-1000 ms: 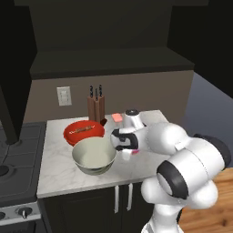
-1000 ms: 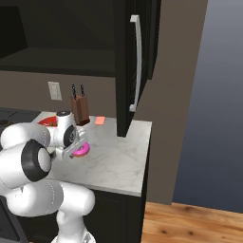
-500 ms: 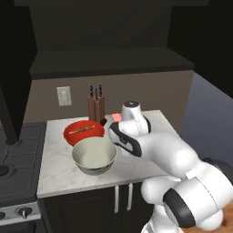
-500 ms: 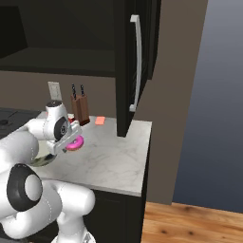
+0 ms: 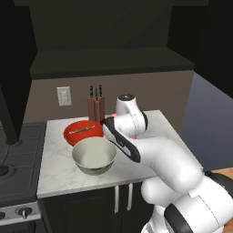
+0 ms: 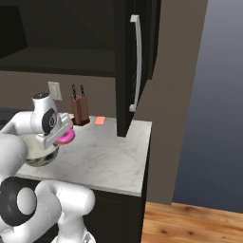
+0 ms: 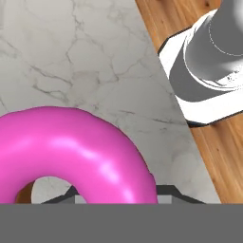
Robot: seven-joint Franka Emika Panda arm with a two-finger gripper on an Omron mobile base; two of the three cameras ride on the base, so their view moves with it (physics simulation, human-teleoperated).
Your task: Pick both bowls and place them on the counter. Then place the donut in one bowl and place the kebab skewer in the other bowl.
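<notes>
Both bowls stand on the marble counter [image 5: 59,168]. The glossy red bowl [image 5: 73,135] is at the back and holds the kebab skewer [image 5: 83,129]. The cream-grey bowl [image 5: 94,156] sits in front of it, with nothing inside. My gripper [image 6: 64,138] is shut on the pink-iced donut [image 6: 67,137], which hangs above the counter just right of the cream-grey bowl [image 6: 42,155]. In the hand view the donut [image 7: 71,154] looms large over the counter [image 7: 90,57], hiding most of the fingertips.
A knife block [image 5: 95,108] stands against the back wall behind the bowls. The dark stove [image 5: 18,157] borders the counter on the left. A small orange block [image 6: 99,120] lies near a tall dark cabinet [image 6: 135,71] on the right. Wooden floor [image 7: 180,19] runs past the counter edge.
The arm has swung left and slightly up with the donut in its grip, from the counter's right part to the cream-grey bowl's rim. Bowls and skewer have not moved.
</notes>
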